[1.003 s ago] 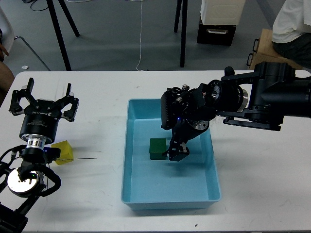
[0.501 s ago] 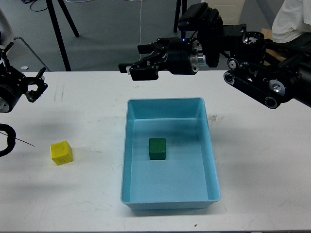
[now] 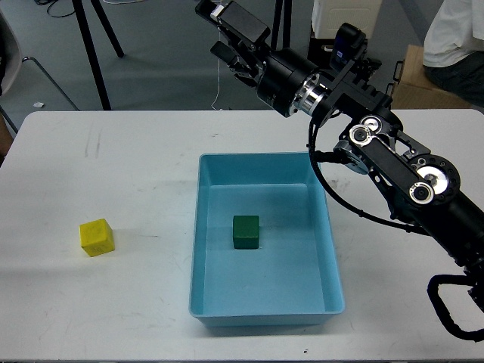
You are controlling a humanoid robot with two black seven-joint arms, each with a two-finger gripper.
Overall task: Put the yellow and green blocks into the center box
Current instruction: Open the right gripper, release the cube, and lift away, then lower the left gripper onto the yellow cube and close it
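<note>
Since the earlier frame, our right gripper [image 3: 227, 26] has swung up and back beyond the worktop's [image 3: 136, 166] far edge, and our left arm has left the view. Its fingers [image 3: 242, 19] are seen at an angle; whether they are parted we cannot tell, and nothing shows between them. Within the blue box [image 3: 333, 272] at centre lies the green block [image 3: 246, 231], flat on the floor. Well left of the box, the yellow block [image 3: 97, 237] rests on the worktop.

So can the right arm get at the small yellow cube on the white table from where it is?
Probably yes: the yellow cube sits alone with nothing over it, though the right end effector is raised far off.
</note>
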